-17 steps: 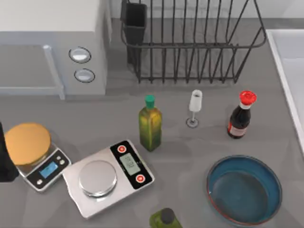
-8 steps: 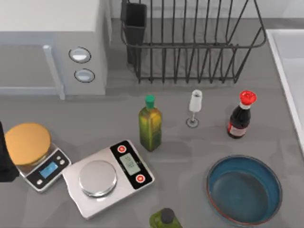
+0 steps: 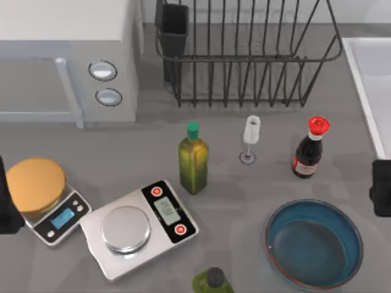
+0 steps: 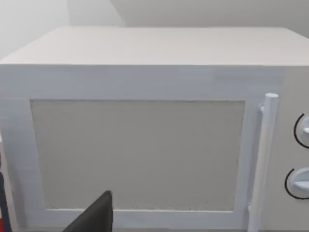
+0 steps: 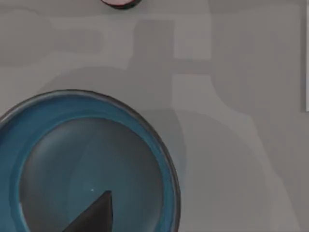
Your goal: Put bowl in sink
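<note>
Countertop from above: the round teal-blue bowl with a reddish-brown rim [image 3: 314, 243] sits below the red-capped dark sauce bottle [image 3: 310, 149], its label unreadable, apart from the pale white-grey sink [image 3: 366, 79] cut off at right. Right arm's dark edge [image 3: 381, 188] is just beside the bowl.

Left wrist view faces the white microwave [image 4: 145, 145].

Right wrist view looks down into the bowl [image 5: 29, 140]; whether either gripper is open I cannot tell.

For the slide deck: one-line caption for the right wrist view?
Right gripper hovers over the bowl on the grey countertop.
</note>
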`<act>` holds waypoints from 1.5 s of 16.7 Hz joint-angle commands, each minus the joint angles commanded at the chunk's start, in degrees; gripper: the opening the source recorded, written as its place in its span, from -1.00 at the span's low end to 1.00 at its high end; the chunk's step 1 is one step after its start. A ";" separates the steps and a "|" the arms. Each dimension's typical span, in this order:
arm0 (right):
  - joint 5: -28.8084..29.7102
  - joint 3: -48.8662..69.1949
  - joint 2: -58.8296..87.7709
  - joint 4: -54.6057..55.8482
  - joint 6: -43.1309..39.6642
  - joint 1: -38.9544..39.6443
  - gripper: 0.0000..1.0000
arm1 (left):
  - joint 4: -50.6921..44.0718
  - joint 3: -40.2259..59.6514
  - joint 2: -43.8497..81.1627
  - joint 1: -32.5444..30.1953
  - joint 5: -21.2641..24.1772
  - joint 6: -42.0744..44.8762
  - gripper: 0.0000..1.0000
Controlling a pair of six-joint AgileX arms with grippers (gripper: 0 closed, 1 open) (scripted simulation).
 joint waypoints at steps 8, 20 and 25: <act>0.01 18.34 25.30 -20.08 7.33 7.19 1.00 | 0.00 0.00 0.00 0.00 0.00 0.00 1.00; 0.00 10.13 30.03 -7.45 7.62 7.41 1.00 | 0.00 0.00 0.00 0.00 0.00 0.00 1.00; 0.00 2.78 33.89 3.48 7.91 7.64 1.00 | 0.00 0.00 0.00 0.00 0.00 0.00 1.00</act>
